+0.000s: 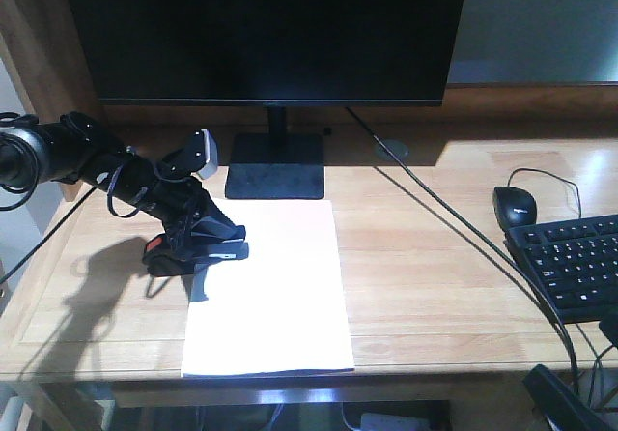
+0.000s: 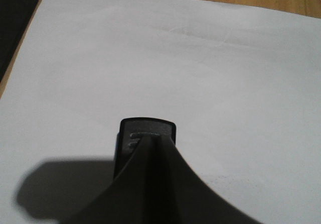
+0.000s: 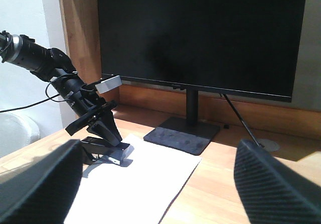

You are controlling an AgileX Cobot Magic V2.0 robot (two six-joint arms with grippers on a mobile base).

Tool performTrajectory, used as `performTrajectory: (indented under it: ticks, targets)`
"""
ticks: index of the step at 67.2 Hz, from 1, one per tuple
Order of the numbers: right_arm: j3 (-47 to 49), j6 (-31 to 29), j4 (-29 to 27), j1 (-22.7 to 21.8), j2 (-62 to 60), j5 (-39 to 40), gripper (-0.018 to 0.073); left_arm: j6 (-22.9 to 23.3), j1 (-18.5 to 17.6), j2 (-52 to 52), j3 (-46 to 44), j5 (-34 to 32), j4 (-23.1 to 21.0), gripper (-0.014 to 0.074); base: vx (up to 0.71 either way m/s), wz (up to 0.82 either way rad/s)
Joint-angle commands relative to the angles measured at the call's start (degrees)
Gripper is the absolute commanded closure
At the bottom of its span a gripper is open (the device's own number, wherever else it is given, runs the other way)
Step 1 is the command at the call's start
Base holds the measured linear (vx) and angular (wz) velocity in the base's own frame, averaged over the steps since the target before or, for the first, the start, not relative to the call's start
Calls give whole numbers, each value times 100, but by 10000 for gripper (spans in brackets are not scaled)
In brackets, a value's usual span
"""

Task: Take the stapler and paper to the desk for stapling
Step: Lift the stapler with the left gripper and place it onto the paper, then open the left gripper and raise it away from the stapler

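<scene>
The left gripper (image 1: 205, 230) is shown closed on the stapler (image 1: 193, 253), which is pressed down at the left edge of the paper (image 1: 275, 291); in the left wrist view the stapler's nose (image 2: 147, 133) is seen directly below the fingers, overlapping the white sheet. Beneath and ahead of this gripper the paper is laid flat on the desk (image 1: 435, 276), its far short edge close to the monitor base (image 1: 277, 166). The right gripper (image 3: 160, 184) is held apart and empty, well to the side of the sheet, only its two dark fingers being visible at the lower corners of its own view. Farther off, a mouse (image 1: 515, 204) and keyboard (image 1: 570, 262) are seen. A misplaced staple is judged possible, since the sheet is unrestrained and could be dragged by the clamped stapler; a cable (image 1: 454, 228) beyond the sheet could also be snagged.
</scene>
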State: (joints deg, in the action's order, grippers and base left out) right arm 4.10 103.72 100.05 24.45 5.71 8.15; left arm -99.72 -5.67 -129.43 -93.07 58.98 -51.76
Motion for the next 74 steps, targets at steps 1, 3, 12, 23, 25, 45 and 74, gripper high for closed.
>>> performTrajectory:
  ticks: [1, 3, 12, 23, 25, 45, 74]
  targets:
    - [163, -15, 249, -19, 57, -100, -22, 78, -46, 180, -57, -123, 242, 603, 0, 0]
    - [163, -15, 249, -19, 57, -100, -22, 78, -46, 180, -57, -123, 242, 603, 0, 0]
    - [163, -15, 249, -19, 57, -100, -22, 55, -46, 180, -57, -124, 242, 603, 0, 0]
    - [163, -15, 249, -19, 57, -100, -22, 52, -46, 180, -57, -136, 242, 603, 0, 0]
    - [163, -15, 249, -19, 57, -100, -22, 52, -46, 180, -57, -136, 242, 603, 0, 0]
    - [163, -15, 249, -19, 57, -100, -22, 248, -40, 528, -62, -260, 453, 603, 0, 0]
    - [163, -15, 249, -19, 57, -100, -22, 2884, -40, 1638, -62, -587, 2305, 603, 0, 0]
